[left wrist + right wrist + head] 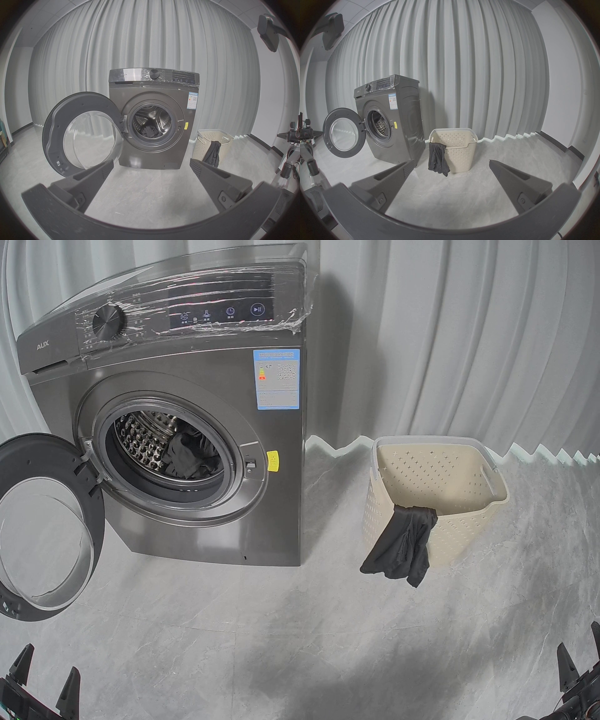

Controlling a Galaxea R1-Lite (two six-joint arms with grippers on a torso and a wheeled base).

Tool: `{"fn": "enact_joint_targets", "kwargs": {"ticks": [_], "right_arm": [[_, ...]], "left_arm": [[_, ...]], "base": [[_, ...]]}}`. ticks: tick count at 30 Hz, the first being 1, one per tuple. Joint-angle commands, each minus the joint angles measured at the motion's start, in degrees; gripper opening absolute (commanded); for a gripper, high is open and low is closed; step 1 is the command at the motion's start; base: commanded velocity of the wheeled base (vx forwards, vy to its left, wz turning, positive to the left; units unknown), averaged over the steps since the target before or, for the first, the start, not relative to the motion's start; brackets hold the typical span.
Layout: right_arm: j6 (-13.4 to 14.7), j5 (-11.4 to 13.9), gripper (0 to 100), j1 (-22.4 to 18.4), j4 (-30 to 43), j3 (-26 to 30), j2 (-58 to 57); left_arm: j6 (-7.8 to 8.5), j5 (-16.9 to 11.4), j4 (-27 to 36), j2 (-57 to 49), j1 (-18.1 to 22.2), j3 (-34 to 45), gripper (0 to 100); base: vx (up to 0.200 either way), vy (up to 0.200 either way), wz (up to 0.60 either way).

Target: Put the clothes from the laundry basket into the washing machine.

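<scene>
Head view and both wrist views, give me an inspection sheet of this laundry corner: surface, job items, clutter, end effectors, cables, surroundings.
Surface: grey stone-look floor, glossy.
Job's things: washing machine with its door swung wide open; drum holds a dark garment; cream laundry basket stands on the floor to the machine's right in the head view; a black garment hangs over its near rim, mostly outside.
Clutter: nothing seen.
Grippers: left end effector open, holding nothing; right end effector open, holding nothing; both well short of machine and basket.
Cables: nothing seen.
Surroundings: pale pleated curtain behind machine and basket.
</scene>
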Motion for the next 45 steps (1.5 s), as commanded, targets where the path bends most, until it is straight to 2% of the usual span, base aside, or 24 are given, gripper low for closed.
{"fn": "enact_joint_targets", "kwargs": {"ticks": [1,7,22,31,45], "right_arm": [[0.0,0.0,100,0.0,0.0,1.0,-0.6],[0.0,0.0,100,0.0,0.0,1.0,-0.6],[0.0,0.0,100,0.0,0.0,1.0,-0.6],[0.0,0.0,100,0.0,0.0,1.0,-0.6],[0.0,0.0,100,0.0,0.0,1.0,-0.6]], "left_arm": [[-0.02,0.0,0.0,-0.8,0.0,0.8,100],[-0.02,0.0,0.0,-0.8,0.0,0.8,100],[0.51,0.0,-0.1,-0.8,0.0,0.8,100],[0.24,0.0,-0.1,-0.8,0.0,0.8,100],[-0.11,0.0,0.0,-0.8,0.0,0.8,100]], "base": [[0.000,-0.200,0.00],[0.000,-0.200,0.00],[0.000,0.000,0.00],[0.200,0.000,0.00],[0.000,0.000,0.00]]}}
